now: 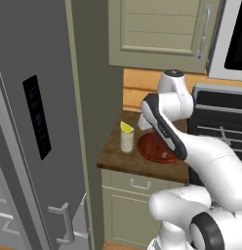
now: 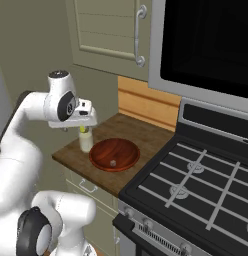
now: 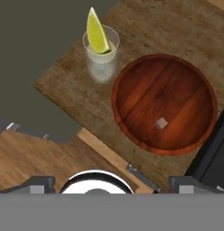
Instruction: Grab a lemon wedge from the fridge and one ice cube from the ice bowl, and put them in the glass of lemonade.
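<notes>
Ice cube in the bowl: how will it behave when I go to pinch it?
The ice cube looks tiny against the ice bowl, so open jaws may nudge it. It lies loose on smooth wood, likely to slide. Probably slippery, light.

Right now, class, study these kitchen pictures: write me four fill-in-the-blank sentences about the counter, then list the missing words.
1. The lemon wedge stands in the ____.
2. The ice bowl holds one small ____.
3. The glass of lemonade stands beside the bowl on a ____ counter.
4. The gripper hangs above the counter with its jaws ____.

Missing words: glass; ice cube; wooden; open
</notes>
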